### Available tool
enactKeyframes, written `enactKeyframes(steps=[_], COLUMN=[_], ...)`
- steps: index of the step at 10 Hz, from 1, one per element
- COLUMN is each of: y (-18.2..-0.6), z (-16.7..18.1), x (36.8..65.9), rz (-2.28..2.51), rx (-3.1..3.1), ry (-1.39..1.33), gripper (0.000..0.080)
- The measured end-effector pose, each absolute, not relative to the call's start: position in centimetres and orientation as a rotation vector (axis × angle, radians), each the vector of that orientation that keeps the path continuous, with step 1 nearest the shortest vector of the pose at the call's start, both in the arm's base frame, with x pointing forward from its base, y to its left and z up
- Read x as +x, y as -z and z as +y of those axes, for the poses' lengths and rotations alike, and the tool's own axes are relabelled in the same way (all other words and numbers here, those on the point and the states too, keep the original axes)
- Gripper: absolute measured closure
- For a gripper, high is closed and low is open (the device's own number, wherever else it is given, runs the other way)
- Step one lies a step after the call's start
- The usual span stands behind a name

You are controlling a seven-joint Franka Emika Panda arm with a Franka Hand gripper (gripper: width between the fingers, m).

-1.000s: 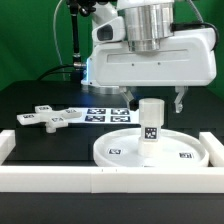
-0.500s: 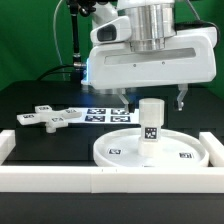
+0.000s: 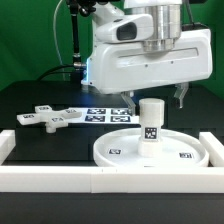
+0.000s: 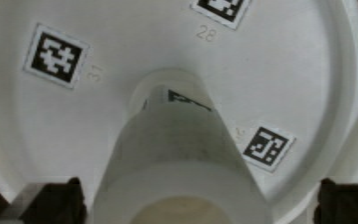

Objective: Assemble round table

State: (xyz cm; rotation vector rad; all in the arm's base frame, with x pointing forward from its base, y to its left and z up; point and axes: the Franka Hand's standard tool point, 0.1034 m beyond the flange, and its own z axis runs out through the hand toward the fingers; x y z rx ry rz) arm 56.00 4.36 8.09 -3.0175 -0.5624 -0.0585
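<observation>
**Over the disc: open pincer straddles the upright post**

On the round disc [image 3: 104,156], near its middle, the short cylindrical post [image 3: 150,122] stands upright. Its foot rests on the disc's floor, and a small black-white tag on its side faces the exterior camera. The disc lies flat on the black table [image 3: 50,145], rim upward, with more small tags on its floor.

Directly above the disc hangs the gripper [image 3: 153,99], its jaws spread wide. One of the fingers [image 3: 181,97] sits to the exterior view's right of the post's top and the other to its left, the right one with a clear gap to the post, the left one close beside it. It grips nothing.

The wrist view looks down onto the disc [image 4: 105,90]. The post [image 4: 176,150] rises toward the camera, and the dark fingertips [image 4: 59,197] show on either side of it without touching it. Several tags on the disc's floor are visible around the post.

To the exterior view's left of the disc, well apart from it, the flat cross-shaped piece [image 3: 48,118] lies on the table. Behind the disc, just beyond its far rim, lies the marker board [image 3: 103,113]. In front of the disc, close to its near rim, runs the white border wall [image 3: 100,181].
</observation>
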Motion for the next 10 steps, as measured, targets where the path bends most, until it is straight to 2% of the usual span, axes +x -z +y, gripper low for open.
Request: enactKeyframes(steps=[3, 6, 10], y=[-8.06, -7.66, -7.47], z=[4.19, 4.27, 4.25], x=[55.98, 56.13, 56.13], rz=[-0.837, -1.359, -1.714], rx=[-2.958, -2.792, -2.627], ry=[0.067, 0.061, 0.043], gripper=[0.0151, 0.0151, 0.0151])
